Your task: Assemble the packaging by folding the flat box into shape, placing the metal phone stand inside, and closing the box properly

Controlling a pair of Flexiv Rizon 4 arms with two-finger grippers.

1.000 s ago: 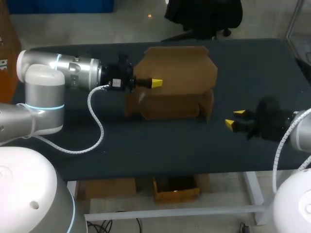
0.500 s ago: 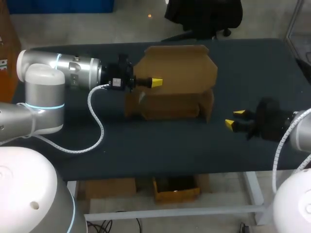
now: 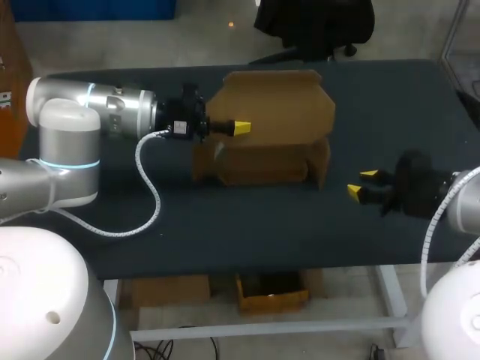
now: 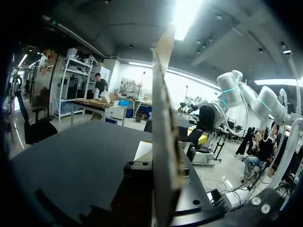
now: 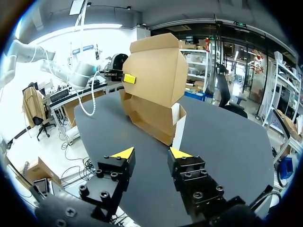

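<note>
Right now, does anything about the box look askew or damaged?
Nothing damaged or spilled. The box sits flat, its lid upright in the left gripper. One oddity: no phone stand shows on the table.

I see the box (image 3: 266, 127) as plain brown cardboard, matt all over, with a rough, fibrous cut edge where it runs through the left tool (image 3: 240, 128). The counter (image 3: 225, 232) is dark and matt, faintly felt-like. At nine o'clock my left arm (image 3: 112, 112) shows brushed silver metal and glossy white shell. At four o'clock the right tool (image 5: 151, 152) has matt black metal blocks and smooth yellow plastic tips.
</note>
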